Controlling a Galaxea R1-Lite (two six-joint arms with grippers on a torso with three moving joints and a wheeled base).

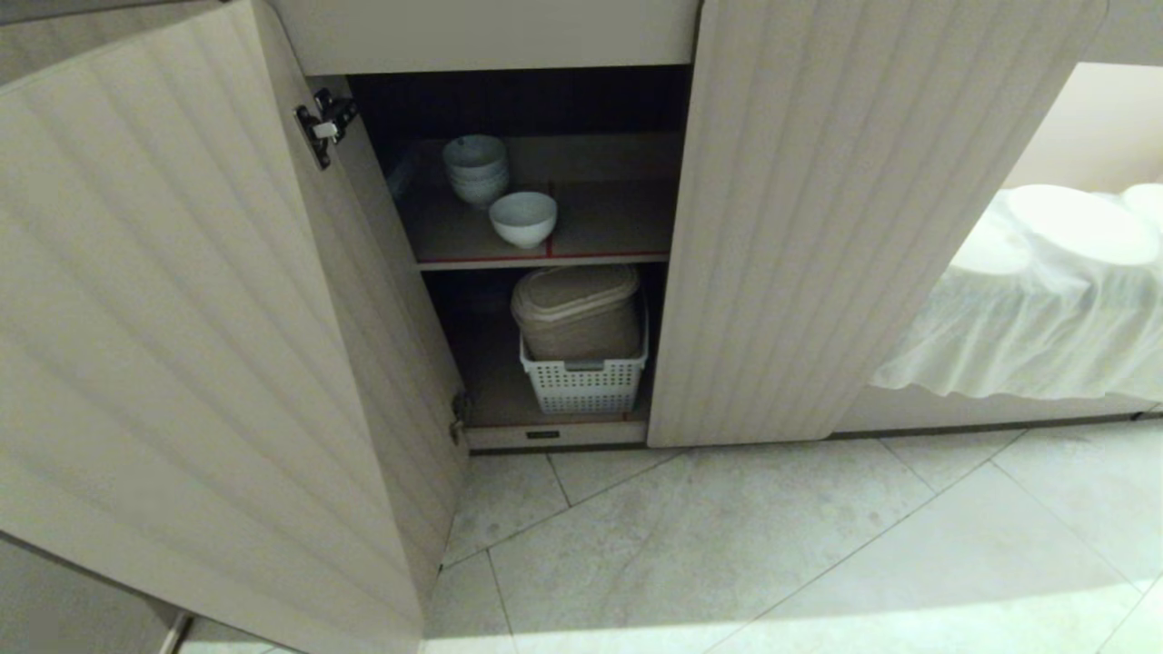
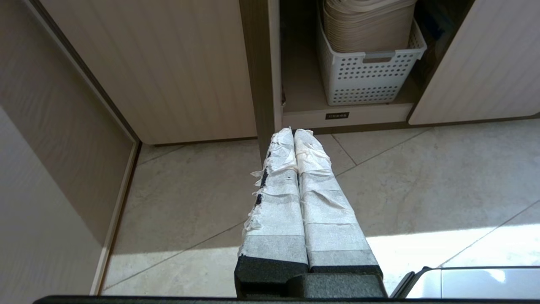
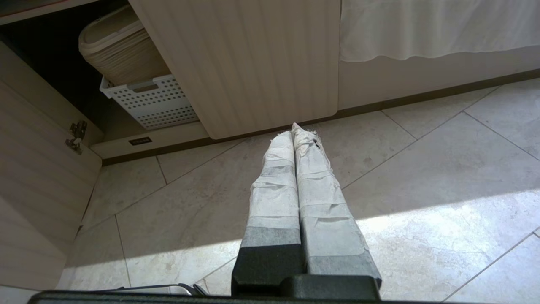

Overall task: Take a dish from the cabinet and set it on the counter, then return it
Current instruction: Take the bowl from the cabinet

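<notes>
Nothing is looking done yet: the dish (image 1: 523, 219) is sitting near the front edge of the cabinet's (image 1: 800, 227) upper shelf, both tools (image 2: 294, 131) (image 3: 293, 128) hanging pressed together, empty, over the floor.

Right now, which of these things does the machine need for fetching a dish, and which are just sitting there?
Needed:
- single white bowl on the upper shelf
- cabinet, left door open

Just there:
- stack of white bowls behind it
- white basket holding a beige container
- white cloth to the right
</notes>
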